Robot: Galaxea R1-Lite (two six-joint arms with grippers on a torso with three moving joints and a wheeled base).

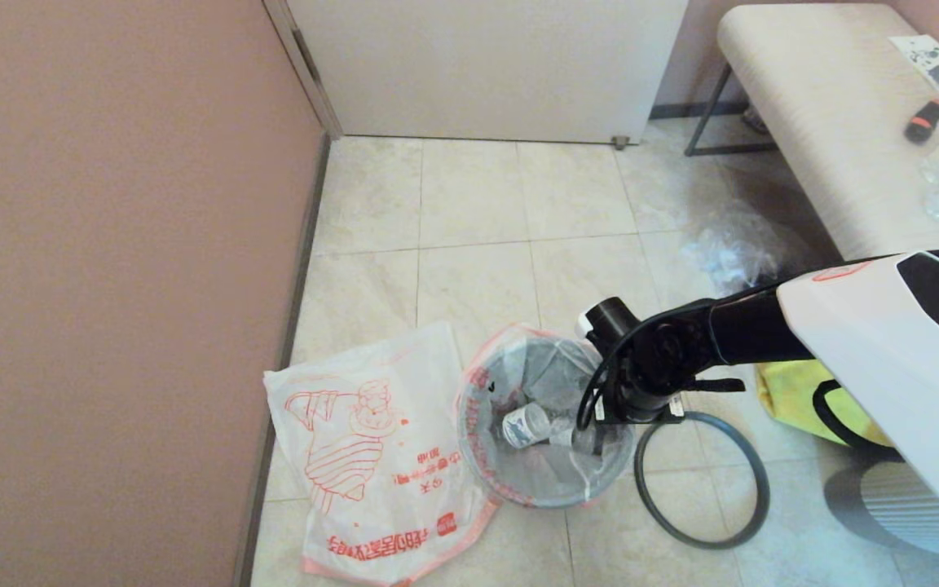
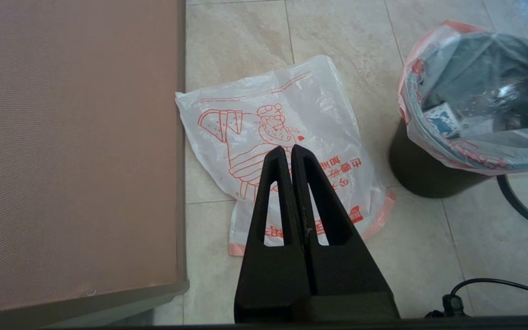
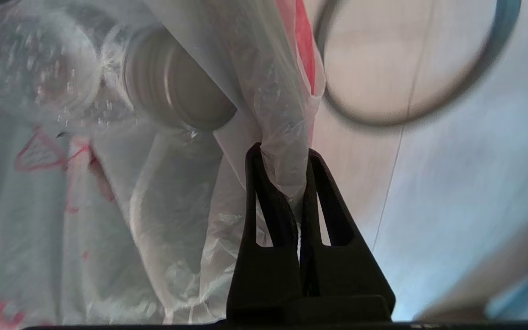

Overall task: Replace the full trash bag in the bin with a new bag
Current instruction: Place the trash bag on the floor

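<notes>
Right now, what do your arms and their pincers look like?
The right arm has a glossy white shell with a black panel and a faint red marking, then black joints and a black cable looping at the wrist. Both the left pincer and right pincer are matte black, with two tapered triangular fingers, each with a slot cut through.

Wall [image 1: 111, 244] crowds the new bag [image 1: 372, 456] leftward; hoop [image 1: 702, 481] lies right of the bin [image 2: 422, 178].

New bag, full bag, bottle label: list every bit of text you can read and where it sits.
new bag: red Chinese characters beside the drawn figure, upside down to the cameras; not legible enough to quote.
full trash bag: red print along its rim, too crumpled to read.
bottle: blue-and-white label, too small to read.
</notes>
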